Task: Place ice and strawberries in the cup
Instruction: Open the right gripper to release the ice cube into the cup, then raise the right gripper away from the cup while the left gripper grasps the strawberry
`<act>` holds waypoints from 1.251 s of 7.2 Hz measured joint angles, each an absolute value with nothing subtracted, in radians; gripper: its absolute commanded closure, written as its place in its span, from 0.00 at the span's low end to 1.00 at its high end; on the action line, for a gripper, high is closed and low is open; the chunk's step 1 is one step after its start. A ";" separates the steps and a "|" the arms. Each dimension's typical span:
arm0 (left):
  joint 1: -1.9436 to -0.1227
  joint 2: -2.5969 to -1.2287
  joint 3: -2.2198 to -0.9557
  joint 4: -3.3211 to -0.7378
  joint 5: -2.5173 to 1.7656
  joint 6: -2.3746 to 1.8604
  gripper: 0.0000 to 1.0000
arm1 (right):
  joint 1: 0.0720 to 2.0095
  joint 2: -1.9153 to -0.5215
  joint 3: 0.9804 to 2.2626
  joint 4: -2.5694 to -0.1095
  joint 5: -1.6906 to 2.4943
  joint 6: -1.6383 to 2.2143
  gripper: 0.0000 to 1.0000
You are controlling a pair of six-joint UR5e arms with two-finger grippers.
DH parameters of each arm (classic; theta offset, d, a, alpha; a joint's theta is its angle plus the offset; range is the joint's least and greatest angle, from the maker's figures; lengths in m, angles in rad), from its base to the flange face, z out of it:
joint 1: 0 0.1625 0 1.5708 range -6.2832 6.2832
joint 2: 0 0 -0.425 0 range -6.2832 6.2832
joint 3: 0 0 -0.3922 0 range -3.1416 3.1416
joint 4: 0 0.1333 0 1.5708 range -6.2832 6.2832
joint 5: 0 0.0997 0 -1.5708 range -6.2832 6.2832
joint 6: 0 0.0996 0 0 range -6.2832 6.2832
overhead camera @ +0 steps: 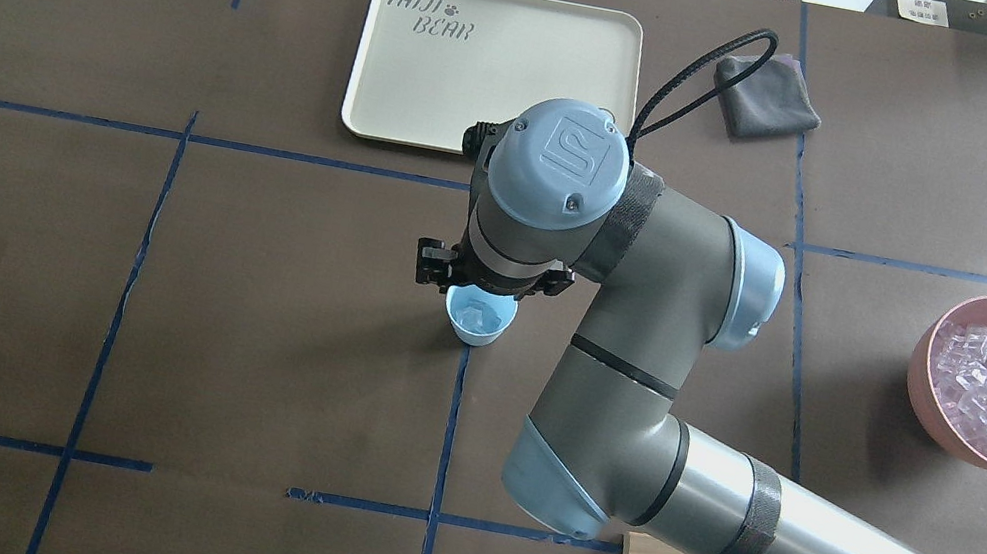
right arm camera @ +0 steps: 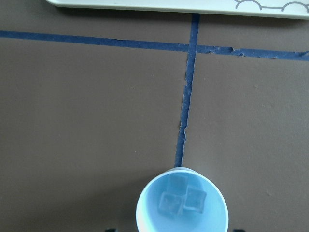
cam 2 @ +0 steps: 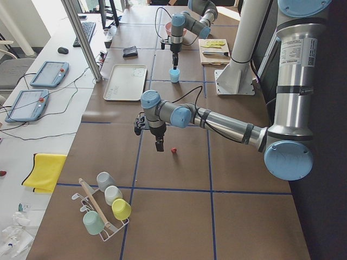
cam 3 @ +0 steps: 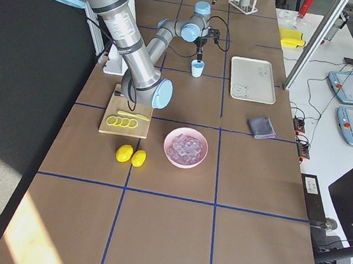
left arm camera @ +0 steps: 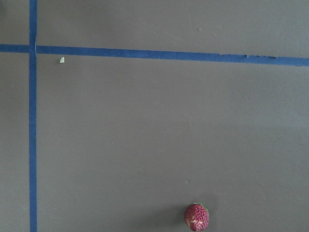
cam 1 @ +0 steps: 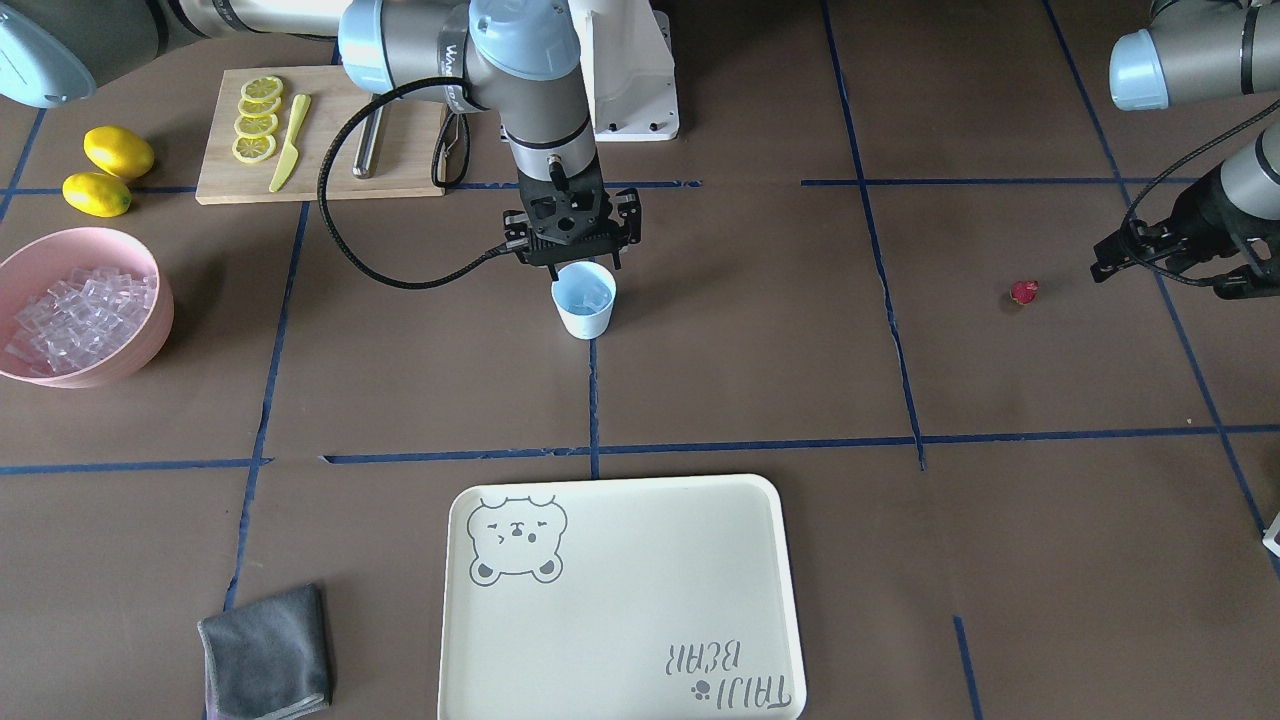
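Directly above the cup (cam 1: 584, 303), the right hand (cam 1: 572, 262) hangs with jaws spread and empty. Three cubes of ice (right arm camera: 182, 199) lie inside. The step now looks like fetching the strawberry (cam 1: 1024, 292), which sits on the table well away from the cup, toward the robot's left. Centre over it first, descend straight, pinch gently. It lies just beside the left hand (cam 1: 1108, 258), which is open and empty.

Brown table (cam 1: 700, 400), cup (cam 1: 584, 318), strawberry (cam 1: 1023, 292), bowl (cam 1: 152, 345), tray (cam 1: 640, 590), cloth (cam 1: 268, 655)
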State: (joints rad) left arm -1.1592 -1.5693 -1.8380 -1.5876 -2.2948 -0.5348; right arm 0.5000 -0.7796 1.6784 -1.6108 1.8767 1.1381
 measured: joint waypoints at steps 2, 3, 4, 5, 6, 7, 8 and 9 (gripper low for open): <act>-1.151 -1.569 -1.839 -1.588 -2.294 -0.542 0.00 | 0.507 -0.784 1.698 -1.621 1.881 1.138 0.00; -1.136 -1.568 -1.841 -1.597 -2.281 -0.563 0.00 | 0.523 -0.795 1.733 -1.658 1.890 1.130 0.00; -1.103 -1.555 -1.842 -1.637 -2.253 -0.606 0.00 | 0.549 -0.820 1.792 -1.716 1.904 1.105 0.00; -1.055 -1.524 -1.840 -1.718 -2.221 -0.670 0.00 | 0.584 -0.859 1.851 -1.757 1.926 1.059 0.00; -1.006 -1.494 -1.832 -1.807 -2.195 -0.742 0.00 | 0.624 -0.896 1.887 -1.776 1.955 1.010 0.00; -0.964 -1.477 -1.821 -1.875 -2.175 -0.805 0.00 | 0.660 -0.922 1.902 -1.783 1.978 0.966 0.00; -0.933 -1.476 -1.804 -1.916 -2.149 -0.846 0.00 | 0.687 -0.943 1.909 -1.785 1.991 0.932 0.00; -0.915 -1.484 -1.782 -1.940 -2.132 -0.863 0.00 | 0.704 -0.959 1.919 -1.785 1.998 0.914 0.00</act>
State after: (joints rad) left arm -0.9154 -1.4837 -1.7819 -1.9402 -2.1323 -0.8631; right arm 0.7043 -0.9589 1.9190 -1.7854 1.9981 0.9142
